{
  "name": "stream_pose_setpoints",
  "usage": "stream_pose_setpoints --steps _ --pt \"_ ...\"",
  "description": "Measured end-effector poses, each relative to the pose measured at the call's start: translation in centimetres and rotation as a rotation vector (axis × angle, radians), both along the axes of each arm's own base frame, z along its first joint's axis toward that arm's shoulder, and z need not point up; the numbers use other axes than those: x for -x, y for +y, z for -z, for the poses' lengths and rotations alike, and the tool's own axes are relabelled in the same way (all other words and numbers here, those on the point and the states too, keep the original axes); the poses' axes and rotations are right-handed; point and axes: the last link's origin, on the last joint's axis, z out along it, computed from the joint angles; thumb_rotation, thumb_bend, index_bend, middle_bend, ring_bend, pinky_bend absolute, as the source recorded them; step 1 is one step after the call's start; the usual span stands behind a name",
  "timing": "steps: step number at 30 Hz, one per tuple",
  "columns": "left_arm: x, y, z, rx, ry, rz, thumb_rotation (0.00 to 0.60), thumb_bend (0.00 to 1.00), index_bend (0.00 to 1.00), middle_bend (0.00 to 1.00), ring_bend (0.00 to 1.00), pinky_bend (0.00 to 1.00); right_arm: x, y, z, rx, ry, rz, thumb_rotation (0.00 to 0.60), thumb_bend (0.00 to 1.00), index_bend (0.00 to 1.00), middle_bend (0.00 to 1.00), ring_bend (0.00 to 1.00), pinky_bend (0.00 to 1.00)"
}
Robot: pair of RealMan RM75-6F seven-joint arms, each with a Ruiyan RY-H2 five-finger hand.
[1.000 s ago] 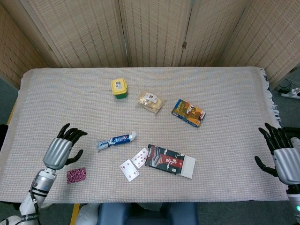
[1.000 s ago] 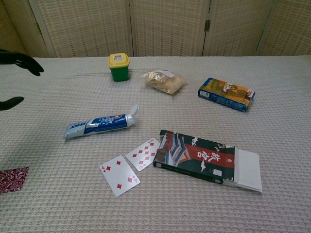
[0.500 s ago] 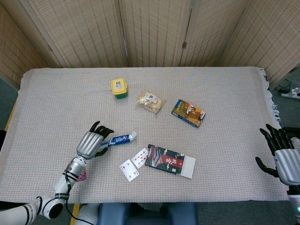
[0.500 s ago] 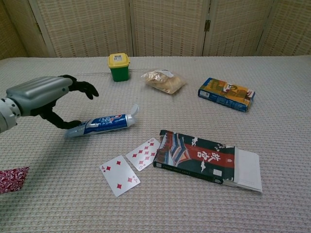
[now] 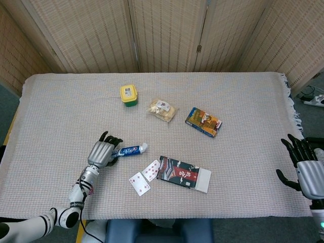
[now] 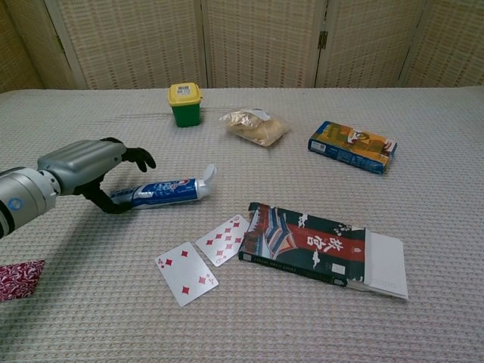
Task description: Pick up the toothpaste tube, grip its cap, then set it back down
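Observation:
The blue and white toothpaste tube [image 5: 130,150] [image 6: 165,191] lies flat on the cloth, its white cap [image 5: 144,147] [image 6: 207,176] pointing right. My left hand [image 5: 103,151] [image 6: 89,164] hovers over the tube's flat left end, fingers spread above it and the thumb down beside it, closed on nothing. My right hand [image 5: 302,168] hangs open off the table's right edge, seen only in the head view.
Two playing cards [image 6: 204,257] and a dark card box [image 6: 321,252] lie just right of and nearer than the tube. A green tub with yellow lid [image 6: 184,103], a snack bag [image 6: 255,126] and a colourful box [image 6: 352,147] sit further back. A red patterned packet [image 6: 20,278] lies near the left front edge.
My left hand has swung in from the left edge to the tube's tail end and dropped lower over it. The tube and my right hand have not moved.

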Motion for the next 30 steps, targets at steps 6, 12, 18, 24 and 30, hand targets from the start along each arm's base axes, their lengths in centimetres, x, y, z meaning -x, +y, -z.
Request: stream_pose_setpoints --steps 6,12,18,24,30 --pt "0.2 0.4 -0.1 -0.008 -0.025 -0.020 0.600 0.37 0.37 0.36 0.28 0.11 0.0 0.0 0.2 -0.005 -0.001 0.002 0.600 0.39 0.00 0.00 0.00 0.00" --pt "0.3 0.3 0.5 0.006 -0.024 -0.014 0.600 0.37 0.40 0.40 0.33 0.17 0.0 -0.1 0.2 -0.005 0.000 0.001 0.600 0.39 0.00 0.00 0.00 0.00" --pt "0.2 0.6 1.0 0.006 -0.014 -0.018 0.600 0.38 0.46 0.45 0.37 0.22 0.2 0.0 0.2 -0.006 -0.003 0.010 0.600 0.40 0.00 0.00 0.00 0.00" --pt "0.6 1.0 1.1 -0.008 -0.022 -0.026 0.600 0.50 0.61 0.60 0.51 0.39 0.3 0.0 0.2 -0.009 -0.003 0.012 0.600 0.39 0.00 0.00 0.00 0.00" --pt "1.3 1.4 0.9 -0.004 -0.076 -0.042 0.600 0.68 0.73 0.75 0.64 0.60 -0.3 0.1 0.1 -0.012 0.000 -0.007 0.600 0.40 0.00 0.00 0.00 0.00"
